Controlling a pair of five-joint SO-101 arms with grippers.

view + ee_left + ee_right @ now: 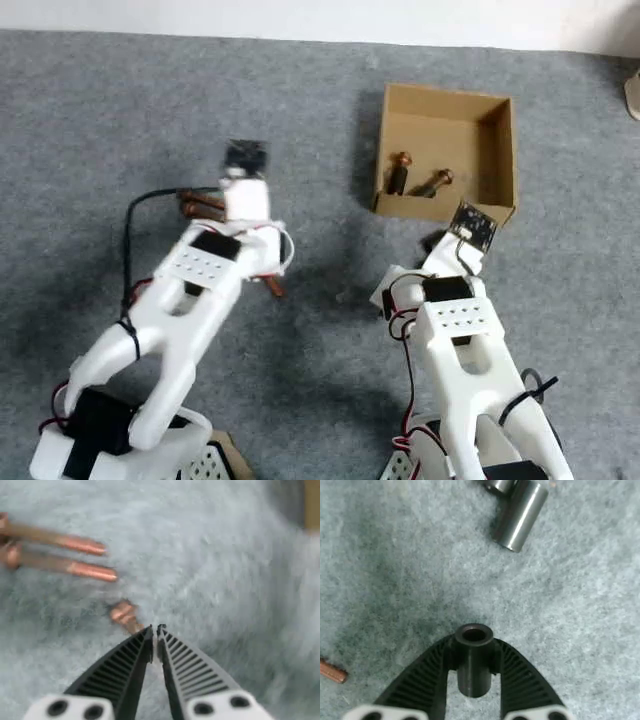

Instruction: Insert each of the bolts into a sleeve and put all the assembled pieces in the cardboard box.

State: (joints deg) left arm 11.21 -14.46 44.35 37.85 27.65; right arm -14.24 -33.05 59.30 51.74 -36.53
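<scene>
My left gripper [155, 630] is shut with nothing between its jaws. A short copper bolt [125, 616] lies on the grey carpet right at its tips, also seen as a bolt [273, 287] under that arm. Two more bolts [70, 557] lie side by side farther off [200, 203]. My right gripper [473, 652] is shut on a black sleeve [473, 665], held upright with its bore facing the camera. Two loose sleeves [520, 515] lie on the carpet beyond it. The cardboard box [500, 150] holds two assembled pieces [418, 181].
The tip of a copper bolt [332, 671] shows on the carpet beside the right gripper. The right arm [455, 320] stands just in front of the box's near wall. Grey carpet [320, 130] lies open between the two arms and left of the box.
</scene>
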